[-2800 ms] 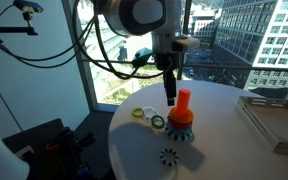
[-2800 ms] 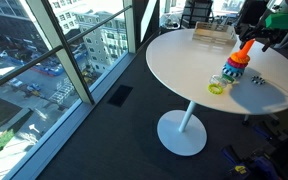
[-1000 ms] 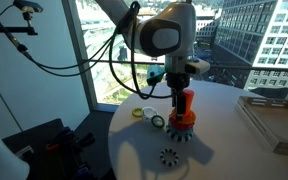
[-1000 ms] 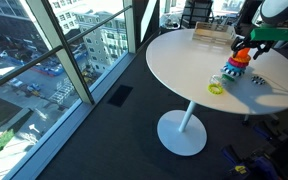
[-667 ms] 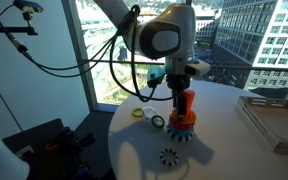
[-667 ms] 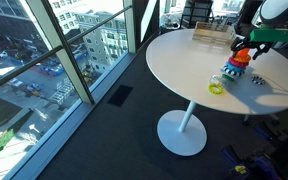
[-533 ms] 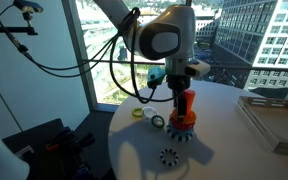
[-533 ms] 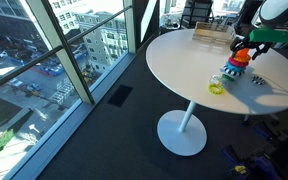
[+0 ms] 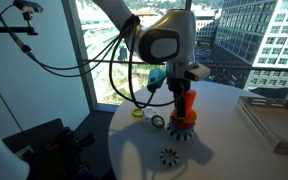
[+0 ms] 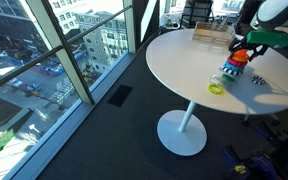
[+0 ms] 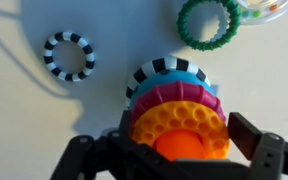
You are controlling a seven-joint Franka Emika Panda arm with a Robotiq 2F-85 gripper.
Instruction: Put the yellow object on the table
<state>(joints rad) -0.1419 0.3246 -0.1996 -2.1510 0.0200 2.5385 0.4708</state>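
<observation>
The yellow object (image 11: pixel 174 120), an orange-yellow honeycomb collar, sits on top of a stack of toothed rings round the orange peg (image 11: pixel 187 150). Below it are a magenta ring (image 11: pixel 169 97) and a blue ring (image 11: pixel 162 80) on a black-and-white base. My gripper (image 11: pixel 174 152) is open, with one finger on each side of the collar, close to its rim. In both exterior views the gripper (image 9: pixel 183 100) (image 10: pixel 246 46) is down over the stack (image 9: pixel 181 122) (image 10: pixel 234 69) on the round white table (image 9: pixel 224 150) (image 10: pixel 184 55).
A loose black-and-white toothed ring (image 11: pixel 68 55) (image 9: pixel 168 157) and a green ring (image 11: pixel 210 22) (image 9: pixel 158 122) lie near the stack. A pale yellow-green ring (image 9: pixel 138 113) (image 10: pixel 216 88) lies by the table edge. A wooden tray (image 9: pixel 274 120) stands at the far side. Windows are close behind.
The gripper came from above the peg down onto the stack. Over the last second it has sunk only a little more. The rings have not moved.
</observation>
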